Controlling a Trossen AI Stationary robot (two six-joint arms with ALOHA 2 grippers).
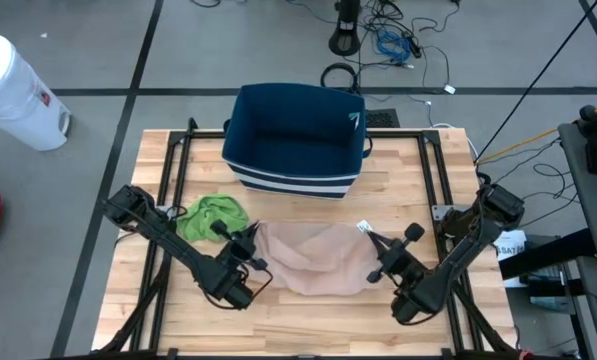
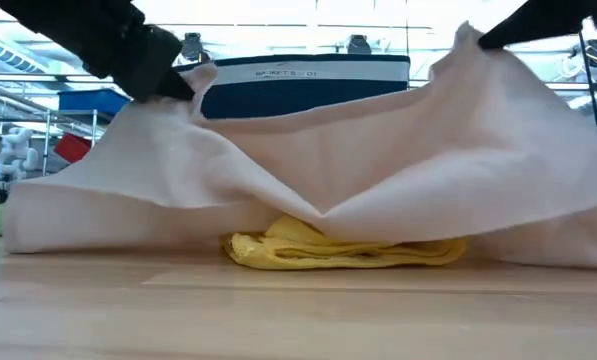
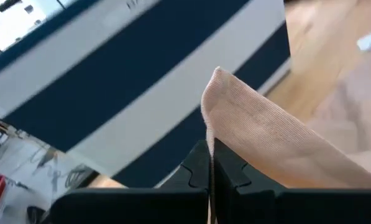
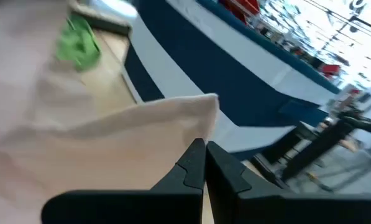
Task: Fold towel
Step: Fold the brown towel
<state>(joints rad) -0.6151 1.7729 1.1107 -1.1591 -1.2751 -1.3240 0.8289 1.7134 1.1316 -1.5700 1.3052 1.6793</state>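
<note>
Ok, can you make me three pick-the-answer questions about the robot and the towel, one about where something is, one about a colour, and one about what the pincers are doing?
1. Where is the crumpled green cloth?
A. inside the bin
B. on the table by the left arm
C. on the floor

2. What colour is the folded cloth lying under the lifted towel?
A. yellow
B. red
C. black

3. What are the two pincers doing?
A. both wide open
B. both shut on the beige fabric towel
C. resting inside the bin

Answers:
1 B: the high view shows it on the wooden table, beside the left arm.
2 A: the low view shows yellow under the towel.
3 B: the left pincer and right pincer each pinch a towel corner, in front of the navy fabric bin with white stripes.
</note>
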